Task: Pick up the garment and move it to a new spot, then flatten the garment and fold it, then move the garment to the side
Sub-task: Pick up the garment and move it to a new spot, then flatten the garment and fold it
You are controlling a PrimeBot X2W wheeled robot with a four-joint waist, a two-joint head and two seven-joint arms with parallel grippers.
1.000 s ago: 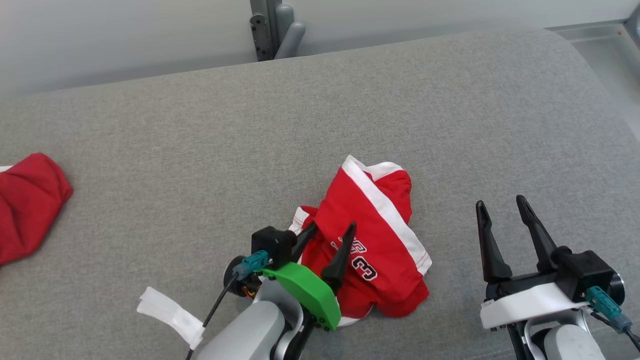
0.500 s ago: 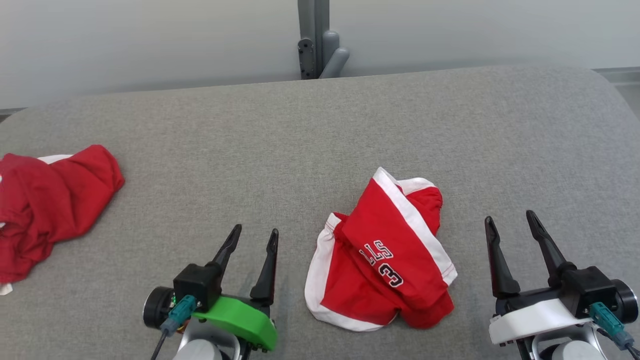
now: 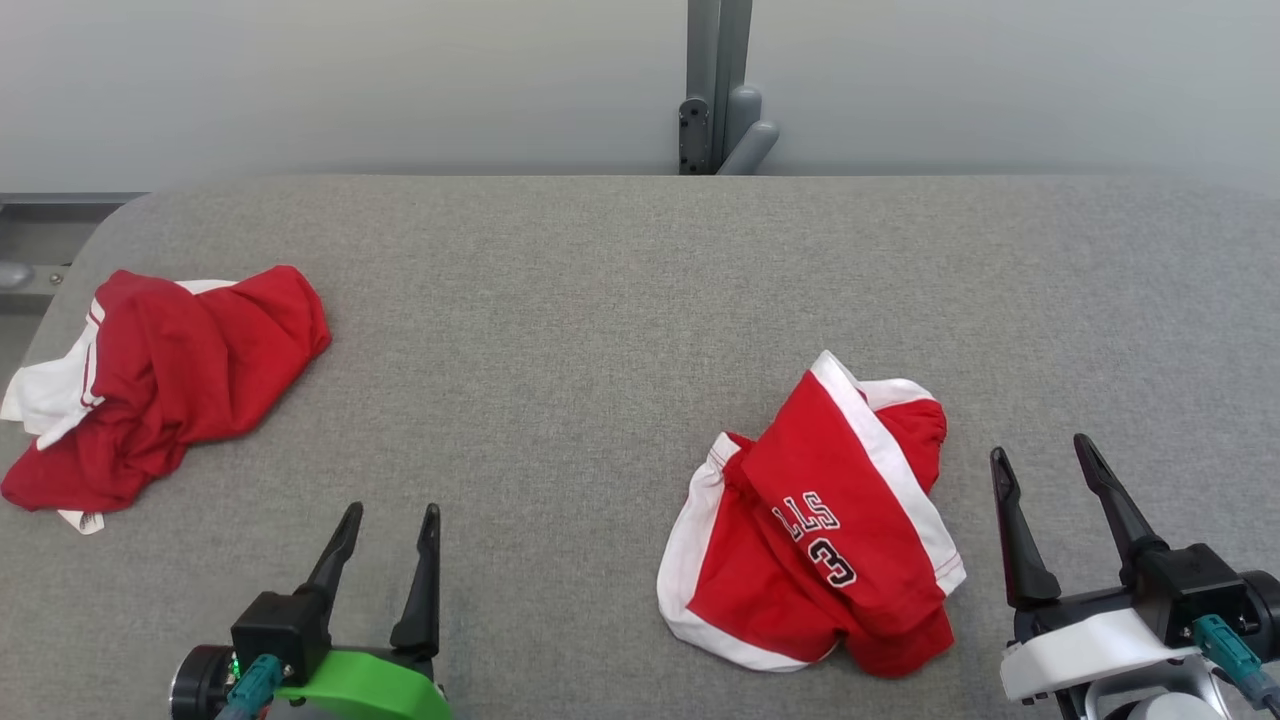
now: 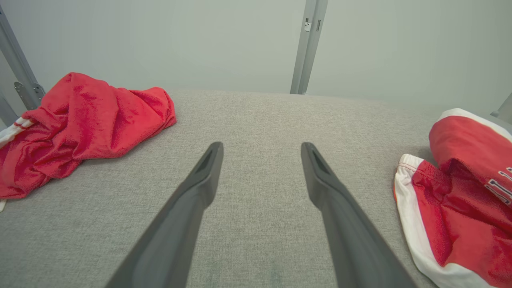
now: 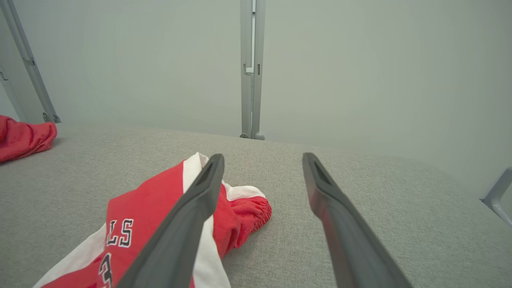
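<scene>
The garment (image 3: 830, 530) is a pair of red shorts with white trim and a black-and-white "3", lying crumpled and partly folded over on the grey padded table (image 3: 560, 330), right of centre near the front. My left gripper (image 3: 393, 512) stands open over bare table well to its left, holding nothing. My right gripper (image 3: 1040, 450) is open just right of the shorts, apart from them. The left wrist view has the open left gripper (image 4: 261, 148) with the shorts (image 4: 460, 192) at its right. In the right wrist view the shorts (image 5: 140, 208) lie beneath and left of the open right gripper (image 5: 263, 158).
A second crumpled red and white garment (image 3: 170, 380) lies at the table's left end, close to the rounded corner and a metal frame (image 3: 30, 240). It also shows as a red heap (image 4: 80, 120) in the left wrist view. A grey post (image 3: 715, 90) stands behind the far edge.
My left gripper has come off the shorts and drawn back to the left, open. The head camera has turned left, shifting the whole picture right. The shorts stay put.
</scene>
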